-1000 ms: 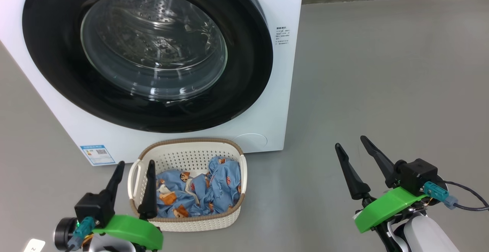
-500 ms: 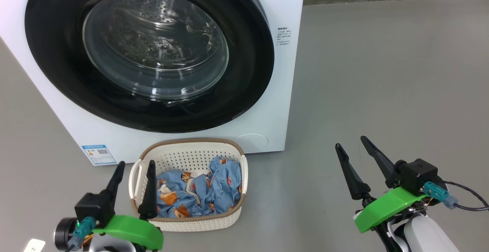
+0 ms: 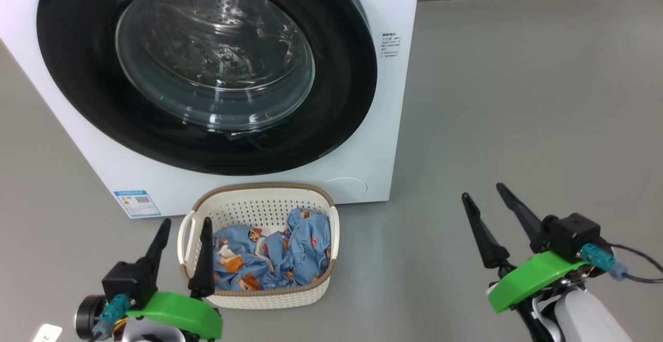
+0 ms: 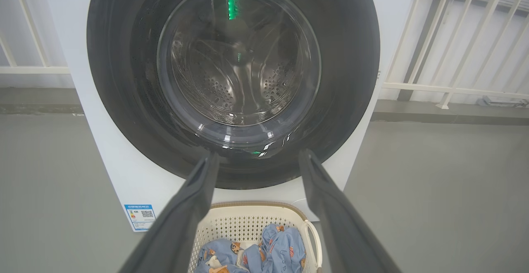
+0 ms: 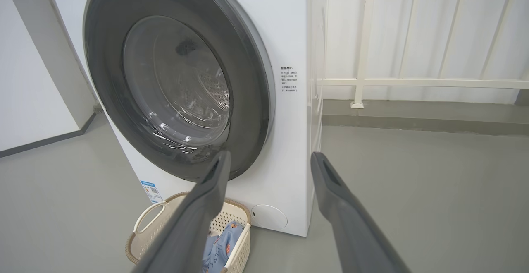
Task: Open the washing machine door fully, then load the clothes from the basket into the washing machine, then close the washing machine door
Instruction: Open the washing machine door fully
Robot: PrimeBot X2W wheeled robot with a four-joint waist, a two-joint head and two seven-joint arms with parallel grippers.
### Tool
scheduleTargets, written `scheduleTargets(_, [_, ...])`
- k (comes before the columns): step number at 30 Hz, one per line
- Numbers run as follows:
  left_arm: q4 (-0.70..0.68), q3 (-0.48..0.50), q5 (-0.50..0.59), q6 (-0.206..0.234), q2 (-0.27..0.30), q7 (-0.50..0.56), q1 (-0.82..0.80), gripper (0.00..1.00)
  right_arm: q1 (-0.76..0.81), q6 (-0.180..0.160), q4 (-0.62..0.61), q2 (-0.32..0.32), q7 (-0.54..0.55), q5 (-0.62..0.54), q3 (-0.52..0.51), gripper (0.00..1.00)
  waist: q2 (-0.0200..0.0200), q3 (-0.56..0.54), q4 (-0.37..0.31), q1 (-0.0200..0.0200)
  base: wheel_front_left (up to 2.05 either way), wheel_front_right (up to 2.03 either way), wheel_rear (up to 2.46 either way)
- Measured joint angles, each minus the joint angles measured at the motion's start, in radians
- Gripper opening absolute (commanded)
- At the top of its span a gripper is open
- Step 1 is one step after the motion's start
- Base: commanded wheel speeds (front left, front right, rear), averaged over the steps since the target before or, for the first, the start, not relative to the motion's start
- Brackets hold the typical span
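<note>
The white washing machine (image 3: 388, 134) stands ahead of me. Its washing machine door (image 3: 77, 72), black-rimmed with a glass bowl, lies shut against the front; the steel drum shows through the glass. On the floor below it sits the cream basket (image 3: 259, 210) holding light-blue printed clothes (image 3: 305, 248). My left gripper (image 3: 186, 221) is open and empty at the basket's near left corner. My right gripper (image 3: 482, 190) is open and empty over bare floor to the right. The left wrist view shows the door (image 4: 124, 99) and the basket (image 4: 248, 219) between my fingers (image 4: 194, 198).
Grey floor (image 3: 518, 98) spreads wide to the right of the machine. A white railing (image 5: 413, 82) runs behind it, and a white wall (image 5: 29, 78) stands to its left. A blue label (image 3: 135, 203) and a round cover (image 3: 344, 186) sit low on the machine's front.
The head view has shifted slightly, so the machine and the basket sit a little further right. Both grippers stay open and empty. The door stays shut.
</note>
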Motion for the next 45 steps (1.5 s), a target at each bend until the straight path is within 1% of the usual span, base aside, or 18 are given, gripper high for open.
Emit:
scheduleTargets(10, [0.008, -0.002, 0.0, 0.001, 0.0, 0.0, -0.009, 1.0, -0.074, 0.0, 0.019, -0.04, 0.0, 0.019, -0.033, 1.0, 0.0, 0.034, 0.015, 0.0, 0.0, 0.0, 0.0])
scheduleTargets(17, [-0.012, -0.001, -0.007, 0.001, 0.0, 0.0, -0.031, 1.0, -0.147, 0.0, 0.024, -0.073, 0.0, 0.019, -0.061, 1.0, 0.0, 0.07, 0.031, 0.0001, 0.0, 0.0, 0.0])
scheduleTargets(18, [-0.013, -0.001, -0.007, 0.001, 0.0, 0.0, -0.033, 1.0, -0.16, 0.0, 0.025, -0.079, 0.0, 0.02, -0.064, 0.95, 0.0, 0.076, 0.034, 0.0001, 0.0, 0.0, 0.0])
scheduleTargets(19, [-0.015, -0.001, -0.007, 0.001, 0.0, 0.0, -0.037, 1.0, -0.172, 0.0, 0.026, -0.084, 0.0, 0.024, -0.065, 0.79, 0.0, 0.082, 0.036, 0.0, 0.0, 0.0, 0.0])
scheduleTargets(20, [-0.016, 0.0, -0.007, 0.001, 0.0, 0.0, -0.043, 1.0, -0.186, 0.0, 0.027, -0.087, 0.0, 0.036, -0.069, 0.56, 0.0, 0.089, 0.039, 0.0, 0.0, 0.0, 0.0])
scheduleTargets(22, [-0.022, -0.001, -0.007, 0.001, 0.0, 0.0, -0.055, 1.0, -0.212, 0.0, 0.029, -0.09, 0.0, 0.081, -0.08, 0.34, 0.0, 0.102, 0.045, 0.0, 0.0, 0.0, 0.0])
scheduleTargets(23, [-0.024, -0.001, -0.007, 0.0, 0.0, 0.0, -0.06, 1.0, -0.225, 0.0, 0.033, -0.093, 0.0, 0.097, -0.084, 0.18, 0.0, 0.109, 0.047, 0.0, 0.0, 0.0, 0.0])
scheduleTargets(24, [-0.028, -0.002, -0.007, 0.0, 0.0, 0.0, -0.064, 1.0, -0.238, 0.0, 0.034, -0.094, 0.0, 0.121, -0.09, 0.0, 0.0, 0.116, 0.05, 0.0, 0.0, 0.0, 0.0])
scheduleTargets(27, [-0.032, -0.007, -0.007, 0.0, 0.0, 0.0, -0.07, 1.0, -0.284, 0.0, 0.051, -0.119, 0.0, 0.17, -0.084, 0.0, 0.0, 0.139, 0.058, 0.0, 0.0, 0.0, 0.0])
scheduleTargets(30, [-0.036, -0.008, -0.015, 0.0, 0.0, 0.0, -0.076, 1.0, -0.333, 0.0, 0.077, -0.149, 0.0, 0.204, -0.054, 0.0, 0.0, 0.163, 0.066, 0.0, 0.0, 0.0, 0.0])
scheduleTargets(35, [-0.053, -0.013, -0.021, 0.0, 0.0, 0.0, -0.102, 1.0, -0.436, 0.0, 0.106, -0.18, 0.002, 0.342, -0.018, 0.0, 0.0, 0.205, 0.079, 0.0, 0.0, 0.0, 0.0])
scheduleTargets(37, [-0.059, -0.015, -0.027, 0.0, -0.001, 0.0, -0.111, 1.0, -0.476, 0.0, 0.114, -0.204, 0.025, 0.398, 0.003, 0.0, 0.0, 0.223, 0.084, 0.0, 0.0, 0.0, 0.0])
scheduleTargets(43, [-0.078, -0.034, -0.043, 0.002, -0.001, 0.0, -0.151, 1.0, -0.596, 0.0, 0.132, -0.27, 0.109, 0.595, 0.025, 0.0, 0.0, 0.28, 0.106, 0.0, 0.0, 0.0, 0.0])
scheduleTargets(45, [-0.089, -0.039, -0.043, 0.003, -0.002, 0.0, -0.158, 1.0, -0.635, 0.0, 0.14, -0.291, 0.137, 0.643, 0.037, 0.0, 0.0, 0.299, 0.114, 0.0, 0.0, 0.0, 0.0])
